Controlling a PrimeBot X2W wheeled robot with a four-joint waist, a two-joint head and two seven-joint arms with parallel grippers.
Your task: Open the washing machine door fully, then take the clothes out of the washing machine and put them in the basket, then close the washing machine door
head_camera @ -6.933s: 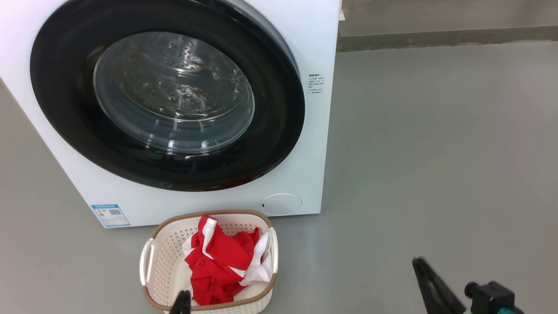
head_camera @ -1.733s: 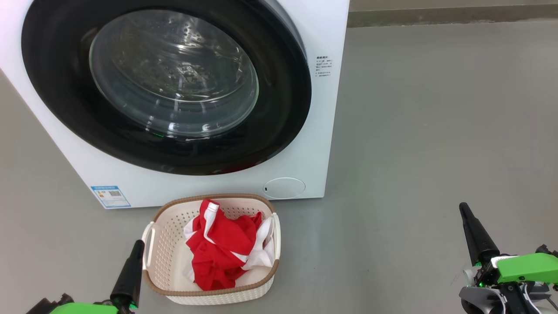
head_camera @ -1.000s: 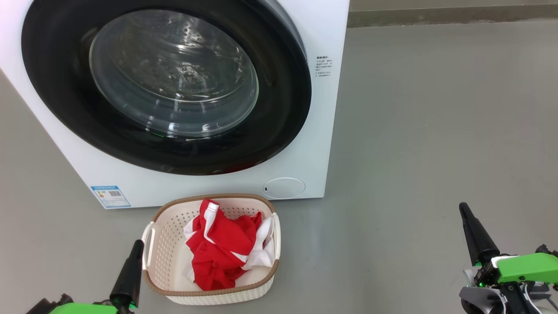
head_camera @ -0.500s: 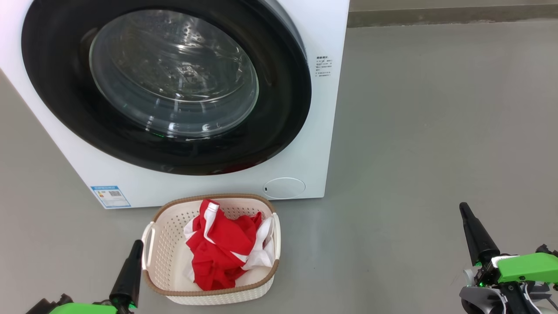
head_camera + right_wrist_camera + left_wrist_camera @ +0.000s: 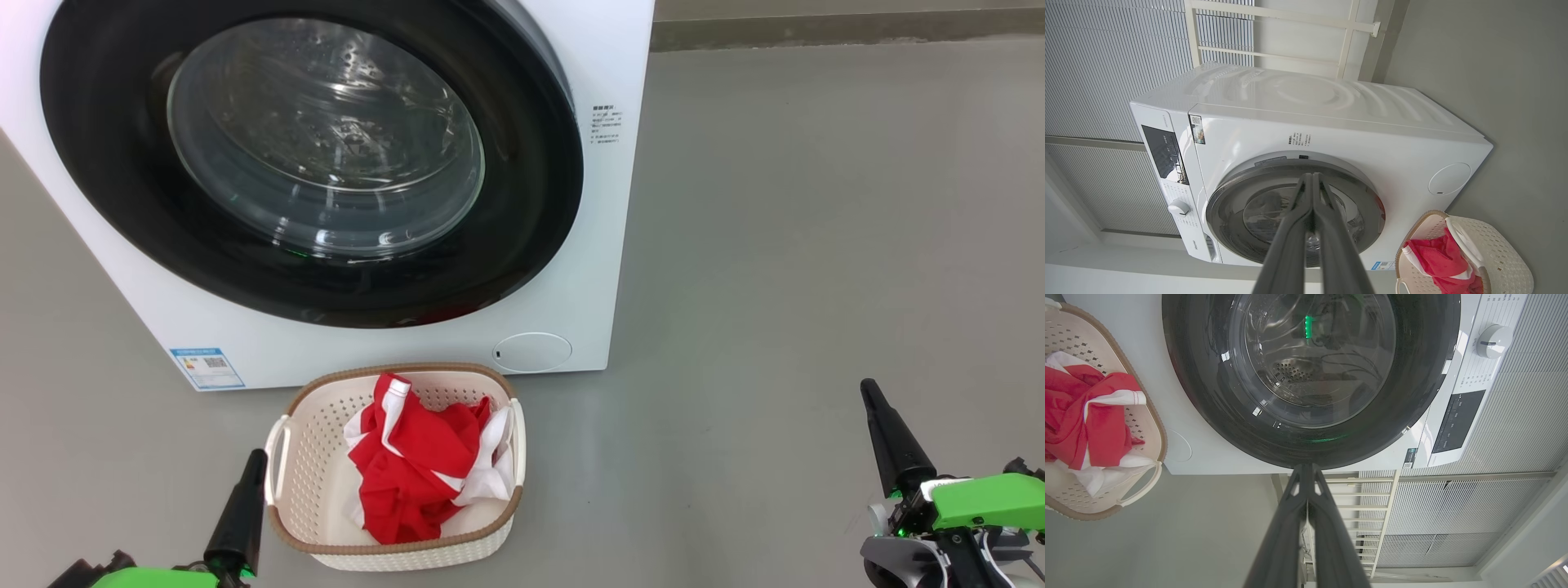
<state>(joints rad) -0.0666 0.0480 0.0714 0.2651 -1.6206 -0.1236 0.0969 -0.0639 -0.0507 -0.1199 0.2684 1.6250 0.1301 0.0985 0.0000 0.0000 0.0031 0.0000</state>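
Flooring: smooth grey floor (image 5: 816, 245), bare to the right of the appliance. Appliance: big white boxy front-loading washing machine (image 5: 608, 229), standing on that floor with pale ribbed wall panels behind it. Fitted to its front: large round washing machine door (image 5: 318, 155) with a wide glossy black rim and a bulging clear glass window, lying flush against the cabinet, closed; perforated steel drum visible through the glass. Container: small cream-white perforated plastic basket (image 5: 310, 457) with a brown woven-look rim and side handles, on the floor just in front of the machine, below the door's lower edge. Contents: bright red clothes (image 5: 412, 474) with white panels, crumpled in a heap inside the basket, one white-edged fold rising above the rim. Left gripper (image 5: 259, 456), long dark fingers pressed together, holding nothing, just beside the basket's left handle; whether it touches cannot be told. Right gripper (image 5: 867, 389), fingers likewise pressed together and empty, over bare floor well to the right of the basket. Fittings: dark rectangular control panel (image 5: 1457, 420); white round knob (image 5: 1493, 341); small round flap (image 5: 532, 352) low at the front's right; blue label (image 5: 206, 368) low at its left.
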